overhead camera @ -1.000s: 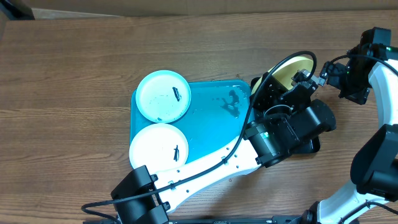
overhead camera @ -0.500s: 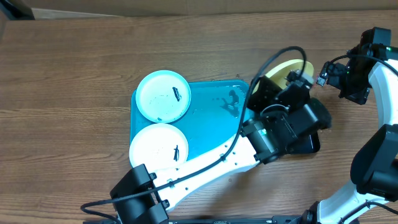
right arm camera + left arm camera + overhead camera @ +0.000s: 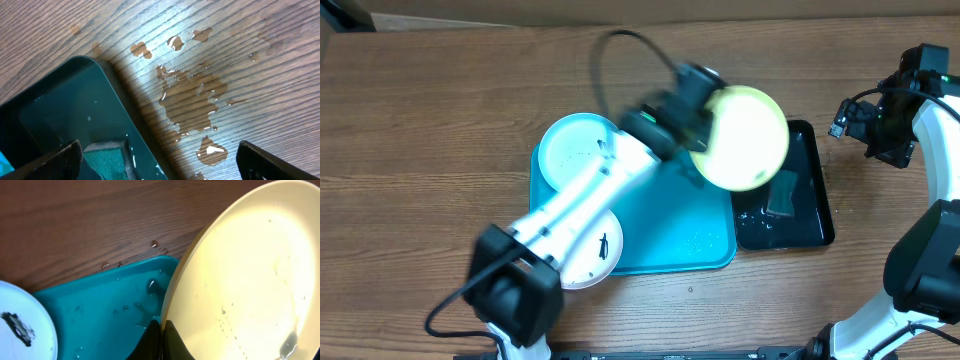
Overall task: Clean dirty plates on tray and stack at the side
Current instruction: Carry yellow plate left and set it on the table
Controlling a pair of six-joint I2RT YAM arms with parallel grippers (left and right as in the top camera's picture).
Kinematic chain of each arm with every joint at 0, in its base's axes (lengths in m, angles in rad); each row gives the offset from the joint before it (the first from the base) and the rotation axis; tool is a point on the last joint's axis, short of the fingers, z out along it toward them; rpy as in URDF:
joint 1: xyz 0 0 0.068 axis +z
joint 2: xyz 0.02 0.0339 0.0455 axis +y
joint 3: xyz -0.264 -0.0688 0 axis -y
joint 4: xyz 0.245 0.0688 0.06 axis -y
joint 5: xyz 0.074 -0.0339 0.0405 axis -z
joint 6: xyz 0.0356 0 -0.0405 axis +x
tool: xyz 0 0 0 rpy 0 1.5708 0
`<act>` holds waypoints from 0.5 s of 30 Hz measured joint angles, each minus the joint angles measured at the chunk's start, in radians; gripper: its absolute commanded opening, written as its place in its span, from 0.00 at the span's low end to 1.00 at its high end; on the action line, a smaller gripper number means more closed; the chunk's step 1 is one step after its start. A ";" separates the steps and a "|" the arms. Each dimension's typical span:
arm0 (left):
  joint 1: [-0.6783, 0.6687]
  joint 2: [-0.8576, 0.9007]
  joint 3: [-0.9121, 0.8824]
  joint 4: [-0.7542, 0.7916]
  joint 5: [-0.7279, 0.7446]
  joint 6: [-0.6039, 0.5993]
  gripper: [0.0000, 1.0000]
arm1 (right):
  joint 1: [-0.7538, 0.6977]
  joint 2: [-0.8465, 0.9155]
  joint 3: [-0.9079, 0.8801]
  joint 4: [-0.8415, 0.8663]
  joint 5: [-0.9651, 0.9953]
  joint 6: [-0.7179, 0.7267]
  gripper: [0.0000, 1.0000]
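Note:
My left gripper (image 3: 160,339) is shut on the rim of the wet yellow-green plate (image 3: 745,137), holding it tilted in the air over the turquoise tray's (image 3: 690,230) far right corner. In the left wrist view the plate (image 3: 250,280) fills the right side, with drops on it. The light blue plate (image 3: 568,152) lies at the tray's far left, partly under my left arm, and shows a dark smudge (image 3: 17,325). The white plate (image 3: 582,245), also smudged, lies at the tray's near left. My right gripper (image 3: 160,167) stands open above the table, holding nothing.
A glossy black tray (image 3: 810,225) with water and a green sponge (image 3: 782,195) sits right of the turquoise tray. Water puddles (image 3: 192,100) lie on the wooden table beside the black tray's corner (image 3: 95,65). Drops (image 3: 154,244) dot the table behind the turquoise tray.
My left arm has swung left and down, carrying the yellow-green plate from over the black tray to above the turquoise tray's corner. The right arm has not moved.

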 measured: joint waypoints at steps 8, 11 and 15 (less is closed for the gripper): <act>0.521 0.000 0.000 -0.039 0.527 -0.053 0.04 | 0.000 0.000 0.000 0.000 0.000 0.000 1.00; 0.704 0.000 0.001 -0.100 0.606 -0.060 0.04 | 0.000 0.000 0.000 -0.001 0.000 0.000 1.00; 0.925 0.000 0.001 -0.188 0.620 -0.060 0.04 | 0.000 0.000 0.000 0.000 0.000 0.000 1.00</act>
